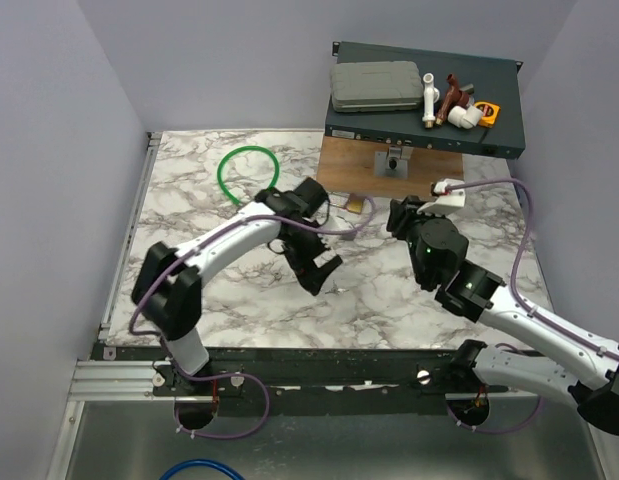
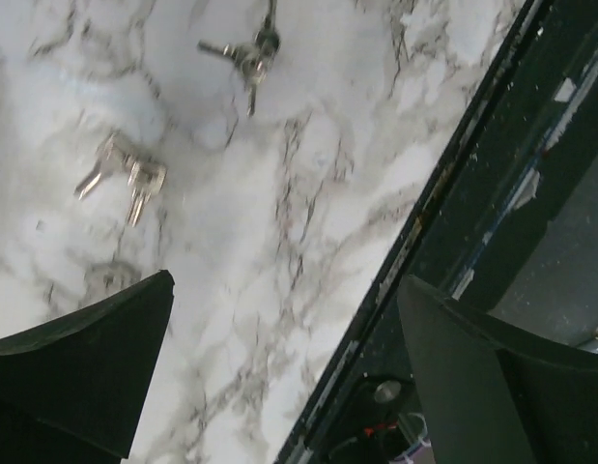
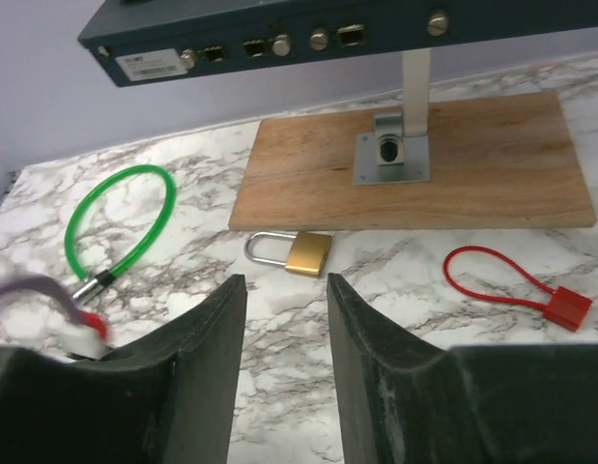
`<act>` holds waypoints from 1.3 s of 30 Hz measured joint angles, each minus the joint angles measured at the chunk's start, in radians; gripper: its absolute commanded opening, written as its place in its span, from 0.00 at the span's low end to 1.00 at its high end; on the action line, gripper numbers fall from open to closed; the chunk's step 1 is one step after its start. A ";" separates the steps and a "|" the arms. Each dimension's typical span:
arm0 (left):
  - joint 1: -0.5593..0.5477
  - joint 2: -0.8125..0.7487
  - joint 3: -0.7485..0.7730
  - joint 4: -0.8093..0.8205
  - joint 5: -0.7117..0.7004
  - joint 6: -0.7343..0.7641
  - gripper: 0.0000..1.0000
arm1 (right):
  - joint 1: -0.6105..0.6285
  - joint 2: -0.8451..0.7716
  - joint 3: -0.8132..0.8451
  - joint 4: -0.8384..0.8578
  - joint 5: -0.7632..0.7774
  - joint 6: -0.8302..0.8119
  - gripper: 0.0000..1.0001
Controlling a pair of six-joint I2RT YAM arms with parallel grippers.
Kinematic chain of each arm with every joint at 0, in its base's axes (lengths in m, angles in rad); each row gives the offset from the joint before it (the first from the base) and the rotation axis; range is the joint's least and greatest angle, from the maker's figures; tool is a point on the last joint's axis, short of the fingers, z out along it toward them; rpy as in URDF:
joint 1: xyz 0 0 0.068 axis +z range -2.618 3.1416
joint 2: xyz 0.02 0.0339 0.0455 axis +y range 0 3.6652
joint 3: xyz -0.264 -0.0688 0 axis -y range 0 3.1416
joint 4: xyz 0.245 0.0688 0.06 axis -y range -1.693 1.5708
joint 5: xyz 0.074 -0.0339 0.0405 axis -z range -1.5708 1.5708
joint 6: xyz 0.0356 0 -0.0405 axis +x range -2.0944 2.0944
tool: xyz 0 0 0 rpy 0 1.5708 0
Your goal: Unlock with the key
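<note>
The left fingers [image 2: 96,358] stand wide apart above the marble counter [image 1: 239,300], holding nothing. On the bare counter below them lie two small bunches of metal keys: a silver pair [image 2: 120,176] close to one fingertip, and a darker bunch [image 2: 245,53] a little beyond it. The two bunches are apart from each other and neither touches the fingers. The counter's dark near edge rail [image 2: 472,203] runs close by.

The right fingers [image 3: 207,367] are set narrow, with only a slim gap and nothing in it. They point toward the far side, where a brass padlock [image 3: 303,253] lies flat just in front of a wooden board [image 3: 472,164], its silver shackle to the left. A red cord loop [image 3: 492,275] with a small red tag lies to the right of the padlock, well apart from it. A green cable loop [image 3: 120,217] lies to the left. From here I see no metal key hanging on the red cord
</note>
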 measured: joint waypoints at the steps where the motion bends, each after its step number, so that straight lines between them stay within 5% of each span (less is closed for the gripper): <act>1: 0.025 -0.053 -0.018 -0.019 0.007 0.008 0.99 | 0.000 0.012 0.007 0.000 -0.011 0.000 0.48; 6: 0.280 -0.278 -0.067 -0.143 0.070 0.087 0.99 | 0.000 0.156 0.074 0.015 -0.100 -0.009 0.61; 13: 0.680 -0.419 -0.148 -0.292 0.103 0.238 0.99 | 0.000 0.562 0.267 0.067 -0.256 -0.024 0.69; 20: 1.039 -0.413 -0.130 -0.273 0.125 0.243 0.99 | 0.001 1.051 0.722 0.052 -0.380 -0.060 0.80; 28: 1.144 -0.386 -0.115 -0.255 0.208 0.235 0.99 | 0.003 1.536 1.336 -0.132 -0.395 -0.097 0.85; 39: 1.146 -0.439 -0.151 -0.248 0.261 0.248 0.99 | 0.002 1.768 1.567 -0.210 -0.383 -0.129 0.86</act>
